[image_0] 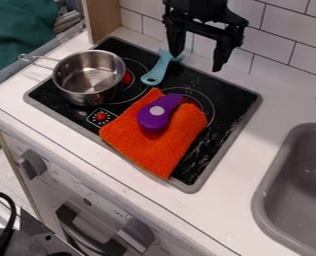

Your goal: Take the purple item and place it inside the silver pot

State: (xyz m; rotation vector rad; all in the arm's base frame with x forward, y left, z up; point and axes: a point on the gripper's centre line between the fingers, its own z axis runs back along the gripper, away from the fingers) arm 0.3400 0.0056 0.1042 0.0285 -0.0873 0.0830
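Note:
The purple item [156, 114], with a pale round spot on it, lies on a folded orange cloth on the black stovetop. The silver pot [89, 75] stands upright at the stove's left rear, its handle pointing to the upper left. My gripper [197, 60] hangs at the top of the view, above and behind the purple item and to the right of the pot. Its two fingers are spread apart, pointing down, with nothing between them.
The orange cloth [154, 151] covers the stove's front middle. A light blue utensil [159, 69] lies between the pot and my gripper. The tiled wall [281, 55] runs behind, and a grey sink [295, 185] is at the right.

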